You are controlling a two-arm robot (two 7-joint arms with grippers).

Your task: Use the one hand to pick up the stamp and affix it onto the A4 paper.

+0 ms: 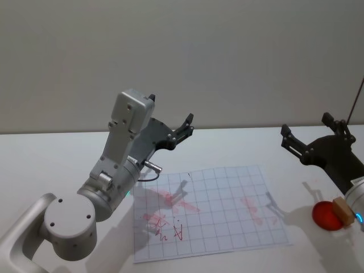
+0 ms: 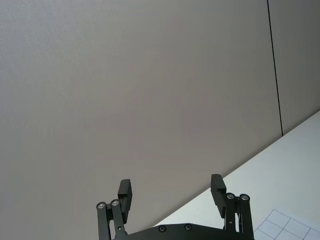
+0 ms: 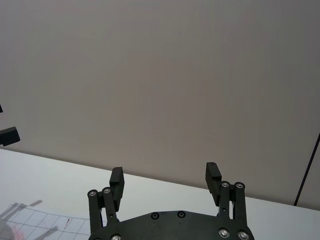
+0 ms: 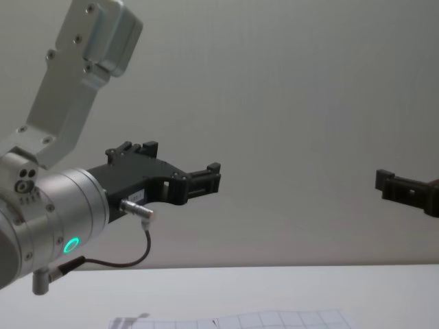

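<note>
The A4 paper (image 1: 227,187) lies flat on the white table, a gridded sheet with red marks near its front left and right. Its edge also shows as the paper (image 4: 274,320) and its corners as the paper (image 2: 290,227) and the paper (image 3: 30,220). The stamp (image 1: 342,209), a small light-brown block, sits at the far right on the rim of a red round pad (image 1: 325,216). My right gripper (image 1: 307,126) hovers open and empty above the table, behind and left of the stamp; its jaws show apart on the right gripper (image 3: 165,174). My left gripper (image 1: 186,126) is raised, open and empty, behind the paper's left part.
The left arm's thick silver body (image 1: 108,182) with a green ring overhangs the paper's left edge. The left gripper (image 2: 171,186) and the left gripper (image 4: 209,177) point at the plain grey wall. The right gripper (image 4: 394,185) enters from the right edge.
</note>
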